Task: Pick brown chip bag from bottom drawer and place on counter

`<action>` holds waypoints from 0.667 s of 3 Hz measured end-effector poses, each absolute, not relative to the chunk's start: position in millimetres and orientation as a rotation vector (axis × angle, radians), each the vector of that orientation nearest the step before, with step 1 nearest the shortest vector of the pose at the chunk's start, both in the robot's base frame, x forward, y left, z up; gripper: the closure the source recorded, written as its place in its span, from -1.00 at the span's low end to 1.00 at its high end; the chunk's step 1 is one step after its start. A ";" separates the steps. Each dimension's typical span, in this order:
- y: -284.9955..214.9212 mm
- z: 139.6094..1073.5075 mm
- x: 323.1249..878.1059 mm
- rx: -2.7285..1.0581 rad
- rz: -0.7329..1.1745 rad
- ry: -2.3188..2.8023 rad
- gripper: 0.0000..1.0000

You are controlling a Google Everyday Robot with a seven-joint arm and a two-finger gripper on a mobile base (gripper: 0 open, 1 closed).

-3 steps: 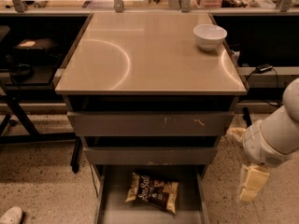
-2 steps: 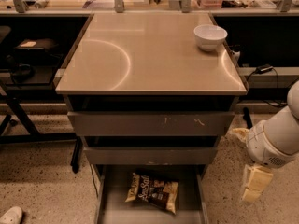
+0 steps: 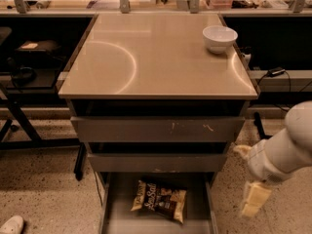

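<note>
The brown chip bag lies flat on the floor of the open bottom drawer, with white lettering facing up. The counter is the glossy beige top above the drawers. My gripper hangs at the lower right, outside the drawer and to the right of the bag, its pale fingers pointing down, with nothing in it.
A white bowl stands on the counter's back right corner. Two grey-fronted drawers sit above the open one. Dark side shelves flank the cabinet, with cables at the right. A white shoe is on the floor at lower left.
My arm and gripper have shifted slightly down. The bag and drawer have not moved.
</note>
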State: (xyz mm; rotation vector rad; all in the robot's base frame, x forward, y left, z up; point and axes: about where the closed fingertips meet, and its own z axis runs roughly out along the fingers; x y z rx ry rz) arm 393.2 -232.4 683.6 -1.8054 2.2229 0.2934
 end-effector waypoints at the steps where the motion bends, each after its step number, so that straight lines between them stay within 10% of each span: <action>1: -229.6 583.4 398.9 -1.740 0.397 2.228 -1.00; 2: -230.9 505.1 417.4 -1.676 0.482 2.246 -1.00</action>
